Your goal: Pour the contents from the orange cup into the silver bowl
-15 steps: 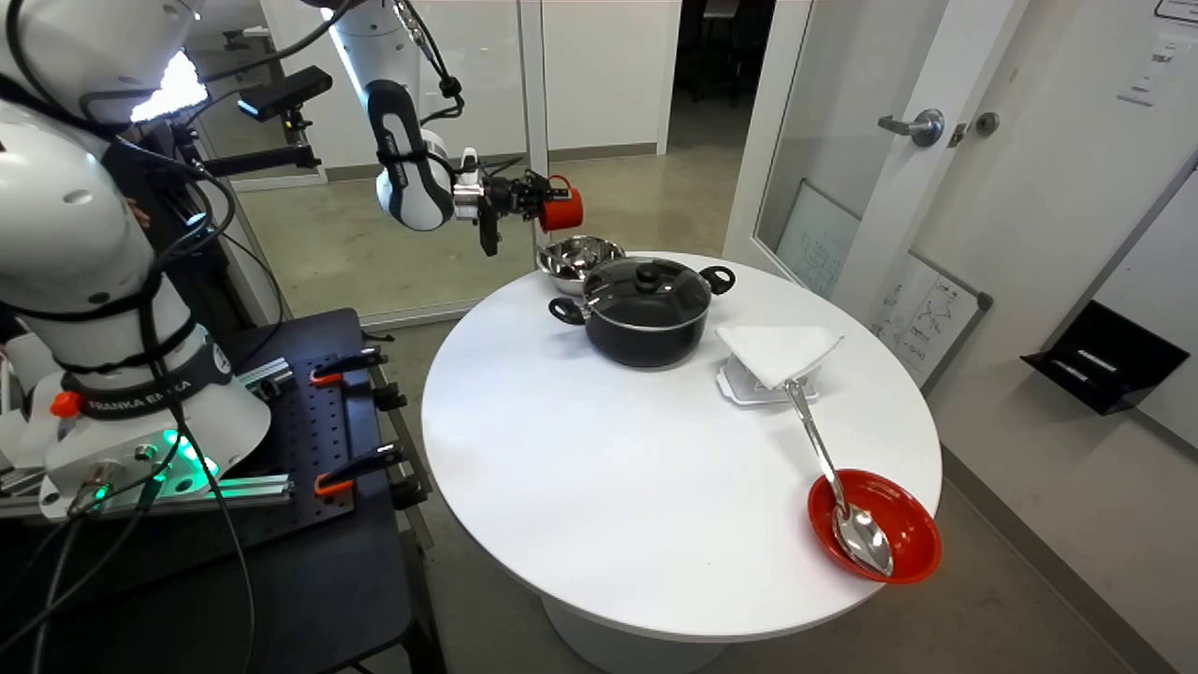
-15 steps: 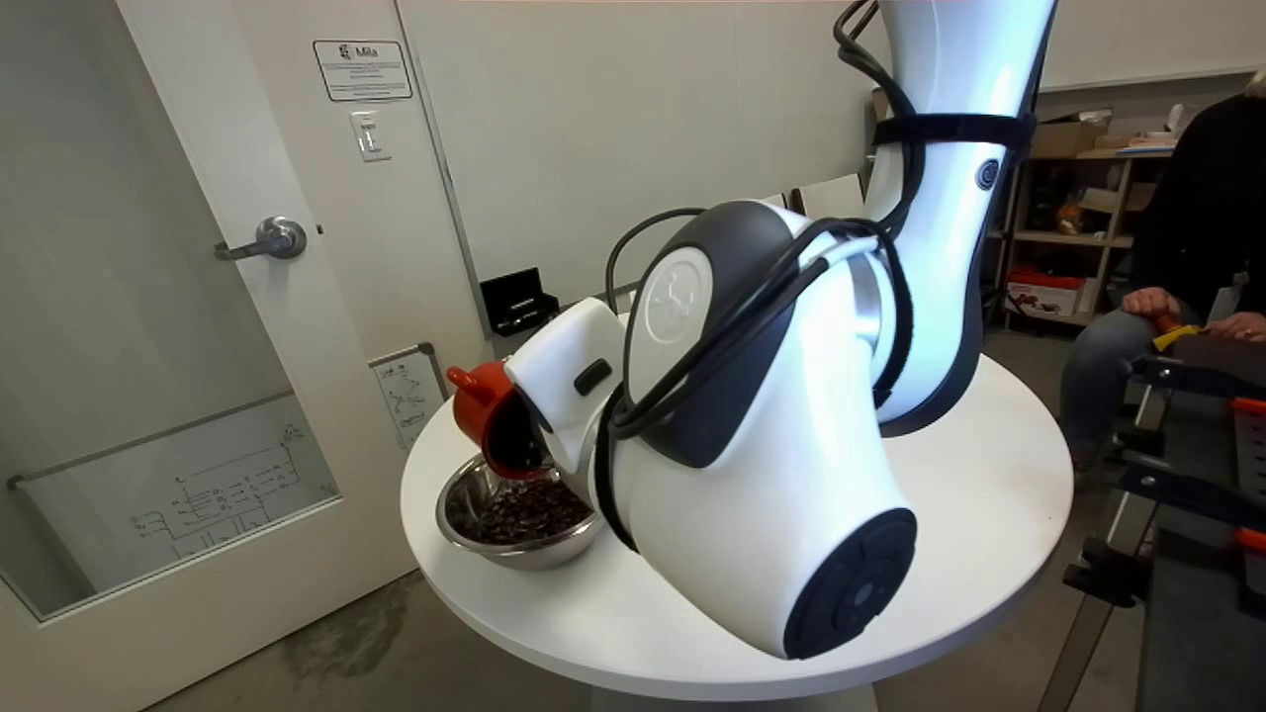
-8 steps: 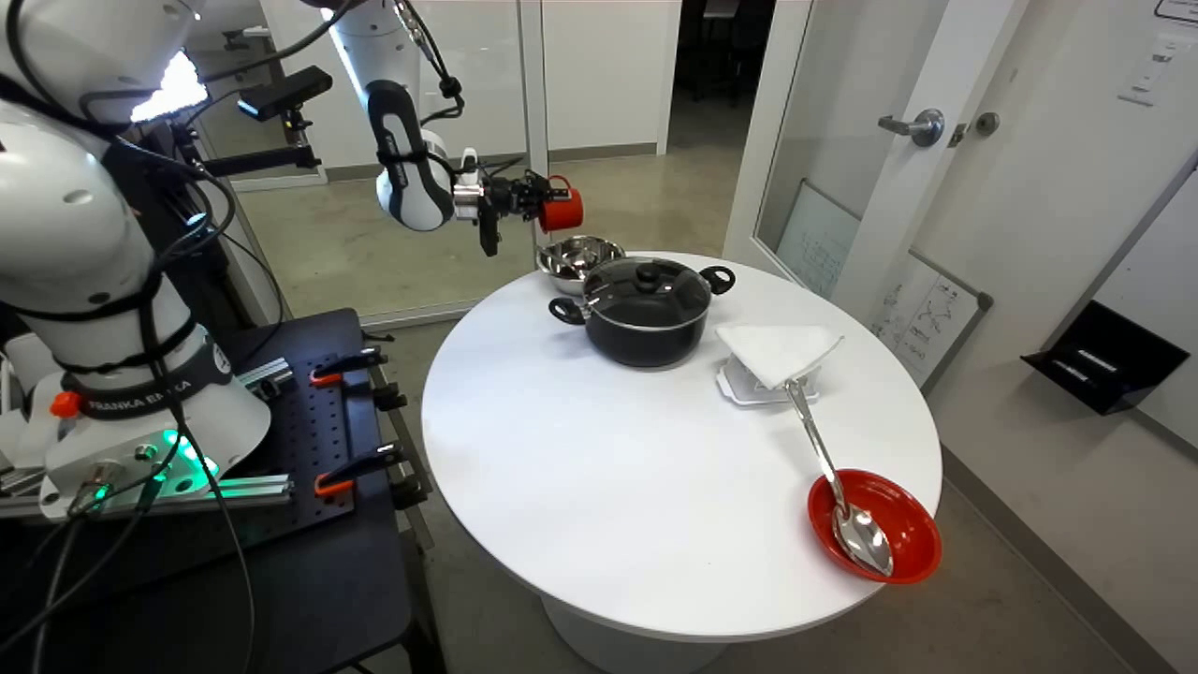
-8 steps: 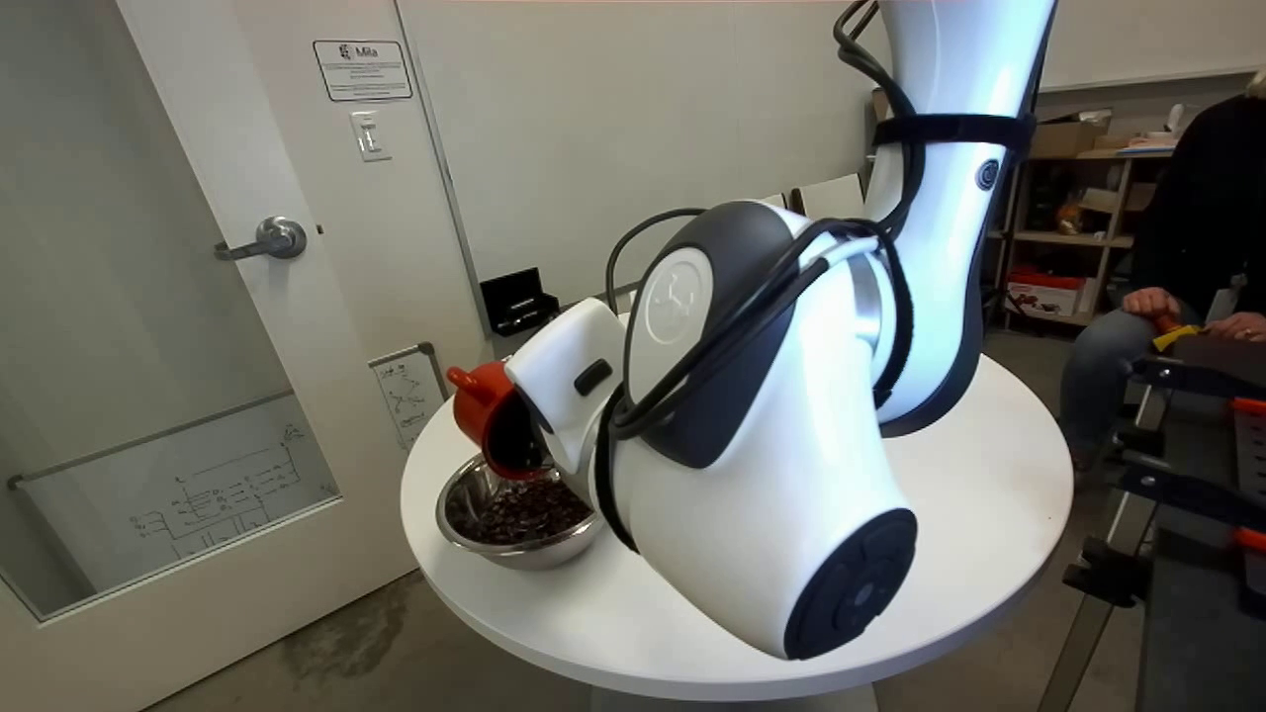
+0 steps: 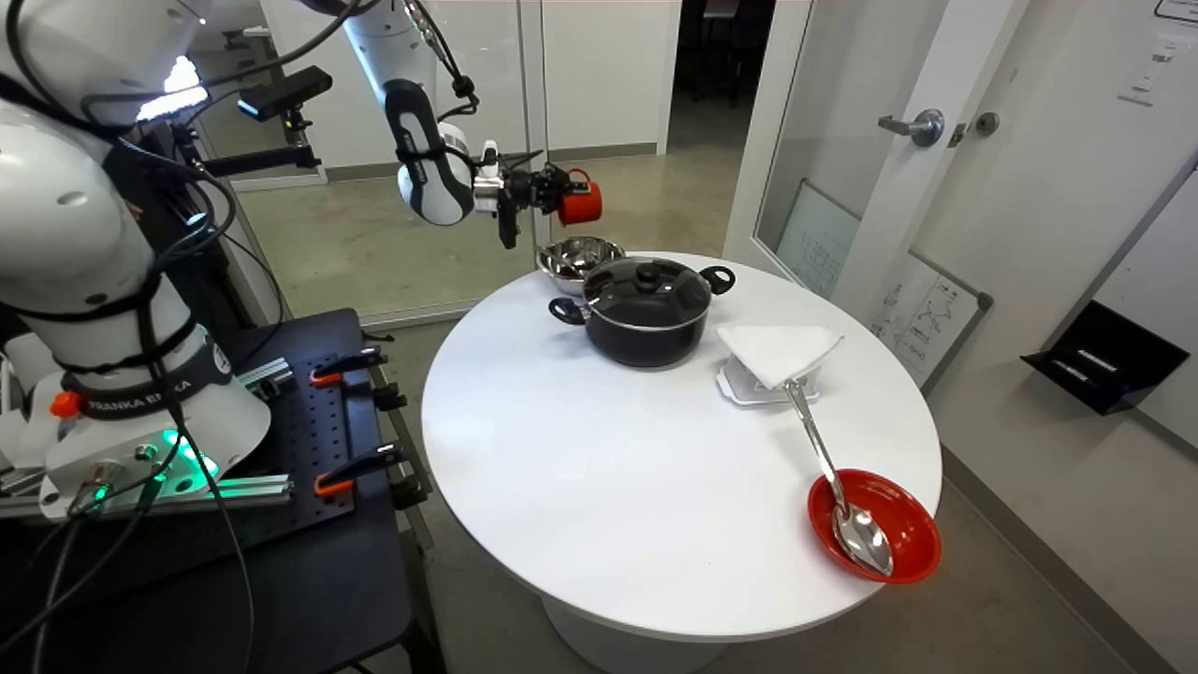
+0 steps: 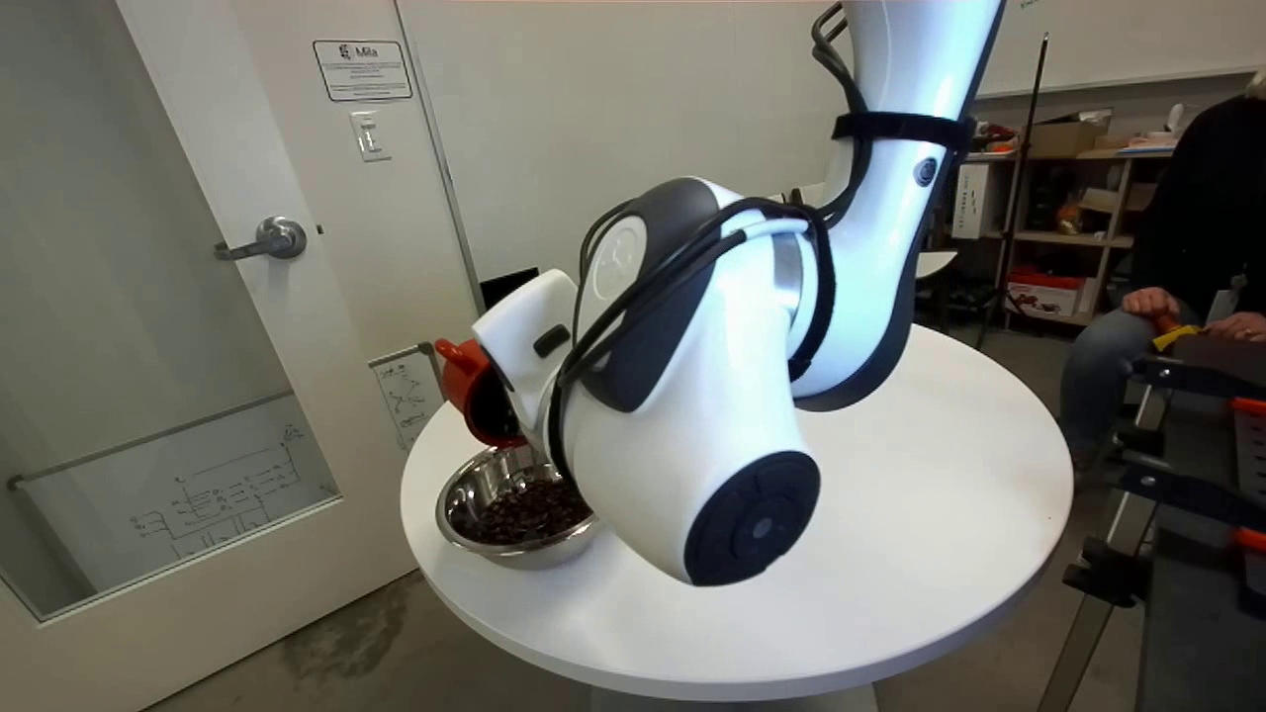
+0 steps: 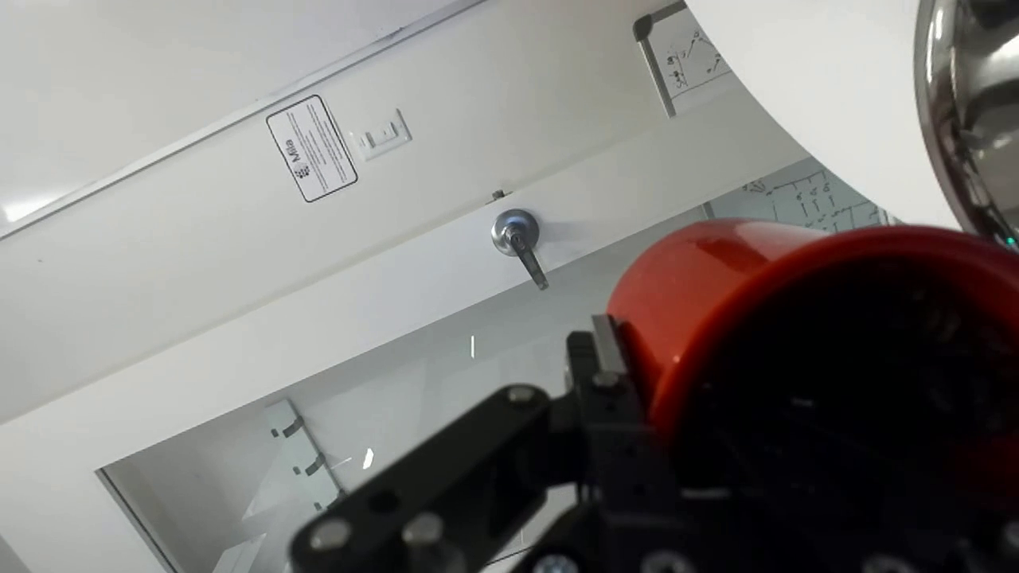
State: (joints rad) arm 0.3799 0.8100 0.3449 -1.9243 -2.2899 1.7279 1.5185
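The orange cup (image 5: 582, 205) is held tipped on its side, above the silver bowl (image 5: 560, 279). In an exterior view the cup (image 6: 461, 374) has its dark mouth facing down toward the bowl, and its handle points up and away. The silver bowl (image 6: 529, 556) stands on the table near its edge and holds many dark brown pieces. My gripper (image 5: 565, 190) is shut on the cup's side. In the wrist view one finger presses the cup (image 7: 677, 278); the other finger is hidden. The cup's inside is too dark to read. Part of the bowl (image 7: 939, 111) shows at the right edge.
A dark lidded pot (image 5: 646, 337) stands right beside the silver bowl. A white cloth (image 5: 781, 348) lies on a clear container, touching a large spoon (image 5: 812, 432) that rests in a red bowl (image 5: 922, 552) at the edge of the round white table (image 5: 599, 487).
In the last half second the arm and the tipped cup have risen slightly and shifted sideways, more of the bowl's rim showing. Before that they were still. The bowl has not moved.
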